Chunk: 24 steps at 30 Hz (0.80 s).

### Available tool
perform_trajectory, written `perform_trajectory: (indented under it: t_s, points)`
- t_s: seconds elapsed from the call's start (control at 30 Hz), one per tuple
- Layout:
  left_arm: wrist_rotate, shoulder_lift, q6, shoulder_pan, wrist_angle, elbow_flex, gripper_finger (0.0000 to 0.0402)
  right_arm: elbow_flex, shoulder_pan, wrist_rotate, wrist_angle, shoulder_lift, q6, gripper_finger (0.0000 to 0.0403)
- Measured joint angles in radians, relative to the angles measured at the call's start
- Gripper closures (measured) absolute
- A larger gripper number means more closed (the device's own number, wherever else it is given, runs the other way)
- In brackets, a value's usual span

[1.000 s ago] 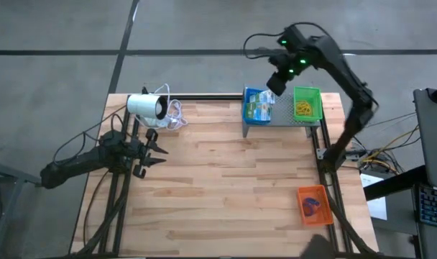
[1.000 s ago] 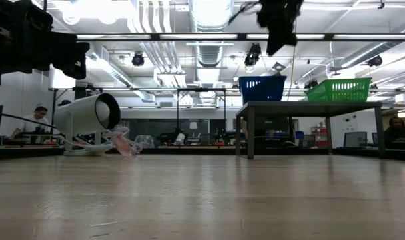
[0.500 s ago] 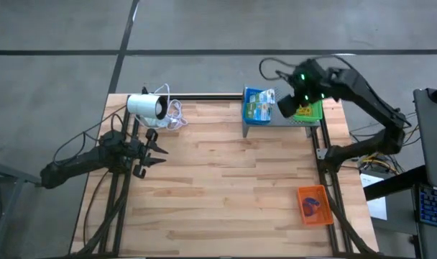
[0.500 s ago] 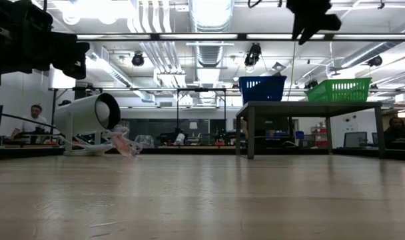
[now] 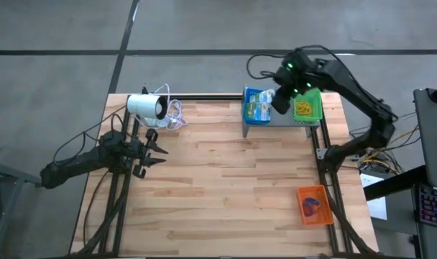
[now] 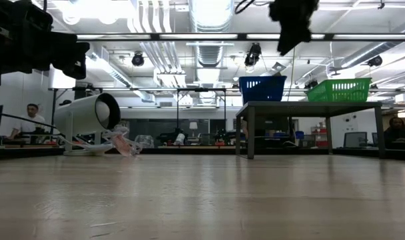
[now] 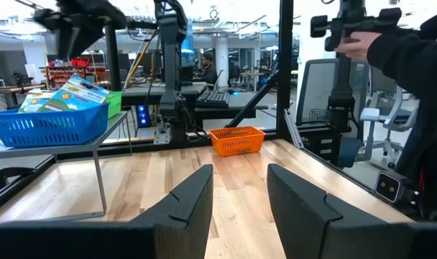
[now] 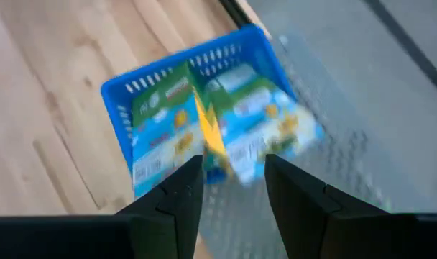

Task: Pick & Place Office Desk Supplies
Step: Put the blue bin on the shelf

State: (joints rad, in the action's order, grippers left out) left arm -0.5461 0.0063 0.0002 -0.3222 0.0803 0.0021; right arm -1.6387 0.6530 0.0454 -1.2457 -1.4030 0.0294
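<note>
Packets in the blue tray [image 8: 125, 108] are blurred. My right gripper [image 8: 233, 176], fingers apart and empty, hovers above it; my left gripper [image 7: 240, 198] rests open, holding nothing.

I count three trays, one blue tray [image 5: 256, 105], one green tray [image 5: 307, 104] and one orange tray [image 5: 313, 205], one white cylinder [image 5: 146, 106], and my two arms.

White cylinder [image 5: 146, 106] w/ coiled cable [image 5: 175, 111], grey perforated stand [image 5: 290, 119], wood table [image 5: 218, 187]
</note>
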Motion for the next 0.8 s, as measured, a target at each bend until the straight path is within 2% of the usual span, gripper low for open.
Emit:
perform_trajectory:
  t_s: [0.1,0.2,0.47,0.8]
  points:
    - [0.000,0.000,0.000,0.000,0.000,0.000,0.0268,-0.075,0.043,0.059,0.003,-0.098,0.111,0.0255]
    - [0.000,0.000,-0.001,0.000,0.000,0.000,0.0268,-0.155,0.076,0.062,0.000,-0.196,0.218,0.0254]
    - [0.000,0.000,-0.001,0.000,0.000,0.000,0.0268,-0.326,0.101,0.094,-0.022,-0.372,0.340,0.0254]
    - [0.000,0.000,-0.003,0.000,0.000,0.000,0.0268,-0.331,0.108,0.095,-0.021,-0.451,0.406,0.0254]
